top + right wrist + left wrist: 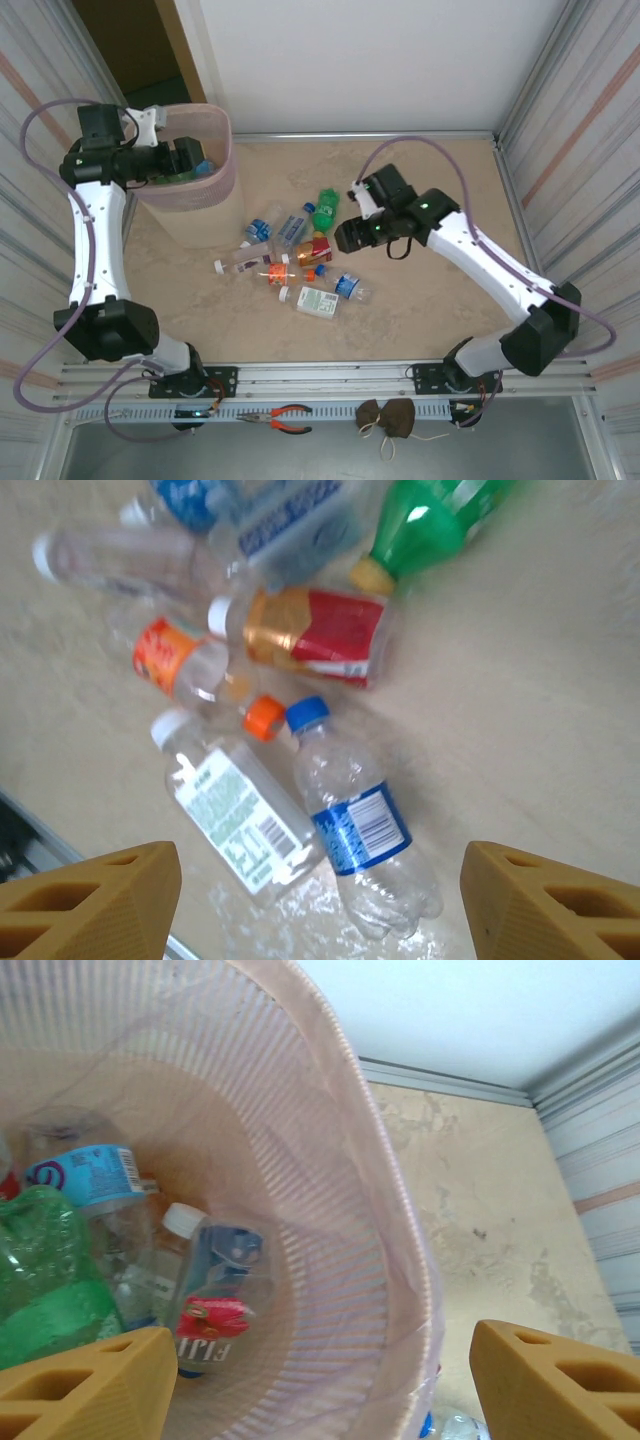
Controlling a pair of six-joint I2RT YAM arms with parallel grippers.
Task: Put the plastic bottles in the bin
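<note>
The pale-pink bin (222, 150) stands at the back left. My left gripper (196, 160) hangs open over its mouth, empty (320, 1392). Inside the bin (330, 1210) lie a green bottle (40, 1280), a blue-labelled one (85, 1172) and a red-and-blue labelled one (215, 1300). Several plastic bottles lie in a loose pile on the table. Among them are a green one (325, 204), a red-labelled one (314, 248) and a blue-capped clear one (350, 287). My right gripper (350, 236) hovers open above the pile (320, 900). The blue-capped bottle (355, 820) and a white-capped, green-labelled one (240, 815) lie below its fingers (90, 900).
Corrugated walls close in both sides of the beige table (440, 300). A metal rail (330, 375) runs along the near edge. In front of it lie orange-handled pliers (290, 418) and a dark bundle (385, 418). One bottle (455, 1427) lies just outside the bin's foot.
</note>
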